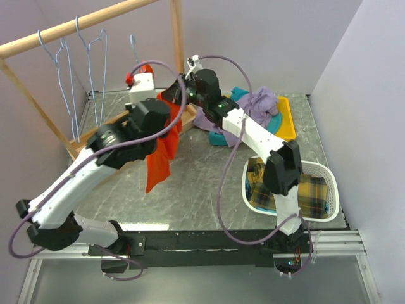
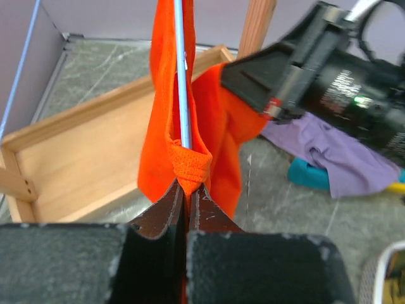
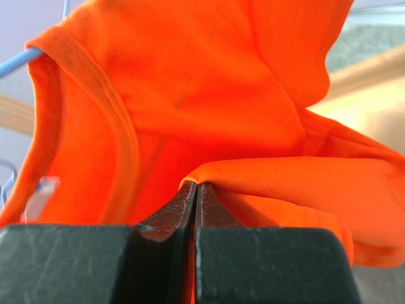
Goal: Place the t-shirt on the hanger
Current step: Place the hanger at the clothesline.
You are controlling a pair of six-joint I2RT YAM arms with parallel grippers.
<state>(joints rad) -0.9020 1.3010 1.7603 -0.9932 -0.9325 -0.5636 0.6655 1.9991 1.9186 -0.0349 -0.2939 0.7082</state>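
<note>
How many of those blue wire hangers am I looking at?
3. Two hangers hang from the wooden rail at the upper left. The third hanger runs up through the raised orange t-shirt. Others may be hidden.

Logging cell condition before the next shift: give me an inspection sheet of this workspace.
Surface: grey marbled table, nothing spilled seen.
Job's things: orange t-shirt held up, blue hanger wire lying against its cloth.
Clutter: lavender garment; plaid cloth in white basket; wooden tray.
Grippers: left gripper and right gripper both shut on the t-shirt.
Cables: purple cables loop loosely above the table.
Surroundings: wooden rail carrying two spare hangers; plain walls.
</note>
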